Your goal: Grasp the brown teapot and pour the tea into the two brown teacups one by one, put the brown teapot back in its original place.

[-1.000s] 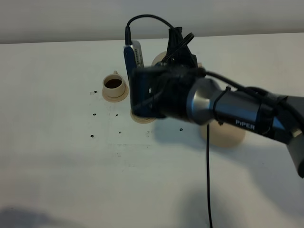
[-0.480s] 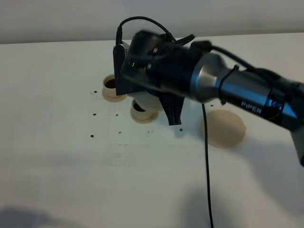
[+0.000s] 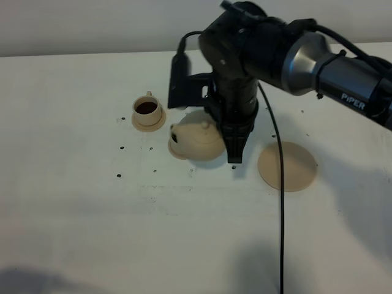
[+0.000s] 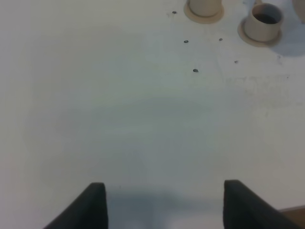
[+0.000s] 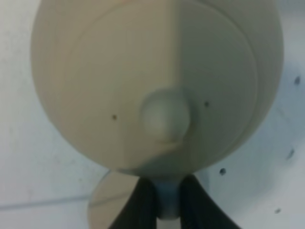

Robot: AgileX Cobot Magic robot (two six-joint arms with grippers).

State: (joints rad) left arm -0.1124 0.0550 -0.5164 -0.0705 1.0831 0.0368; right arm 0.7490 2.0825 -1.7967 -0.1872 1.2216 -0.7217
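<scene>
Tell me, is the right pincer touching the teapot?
Touching. In the right wrist view the right pincer is clamped on the teapot's handle, no gap showing.

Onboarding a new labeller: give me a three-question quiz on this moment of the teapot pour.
1. True or false: the big round saucer has the brown teapot standing on it.
2. Which arm's gripper holds the teapot?
A. left
B. right
C. neither
3. Fill in: the far teacup, clear of the teapot, already holds dark ____.

Key
1. False: the saucer lies bare; the teapot is over by the near teacup.
2. B: the right gripper is shut on the teapot's handle; the left gripper hangs over bare table.
3. tea
</scene>
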